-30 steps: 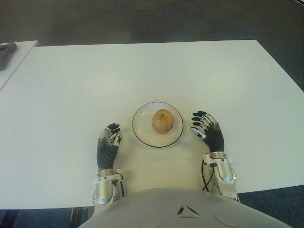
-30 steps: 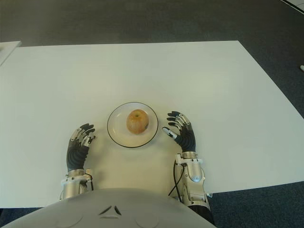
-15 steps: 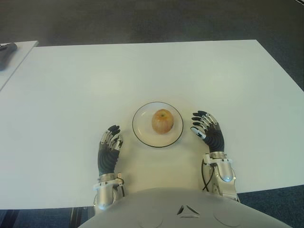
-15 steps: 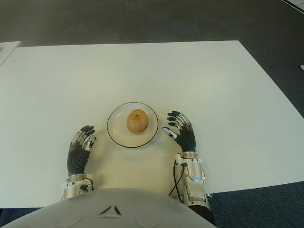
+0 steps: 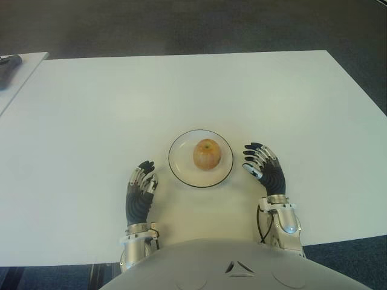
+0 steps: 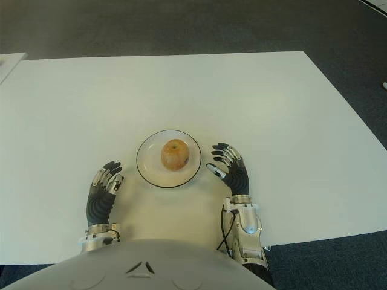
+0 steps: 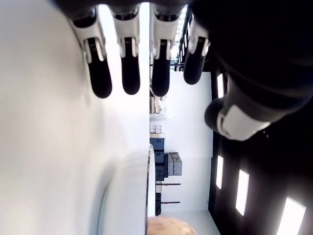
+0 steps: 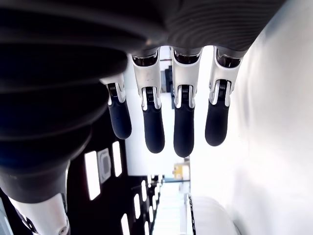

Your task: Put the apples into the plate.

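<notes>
One yellow-red apple [image 5: 207, 154] sits upright in the middle of a white plate [image 5: 181, 171] with a dark rim, near the front of the white table [image 5: 181, 90]. My left hand [image 5: 139, 189] shows to the left of the plate, a little nearer to me, fingers relaxed and holding nothing. My right hand [image 5: 264, 166] shows just right of the plate, fingers spread and empty. In the left wrist view the plate's edge [image 7: 128, 196] and a bit of the apple [image 7: 168, 226] appear beyond my fingers [image 7: 129, 68]. In the right wrist view the plate's rim [image 8: 210, 215] lies past my fingers [image 8: 181, 122].
A second white table edge [image 5: 18, 66] with a dark object [image 5: 7, 63] on it stands at the far left. Dark carpet [image 5: 193, 24] lies beyond the table's far edge.
My left hand has shifted only slightly, still beside the plate. The right hand, apple and plate have stayed where they were.
</notes>
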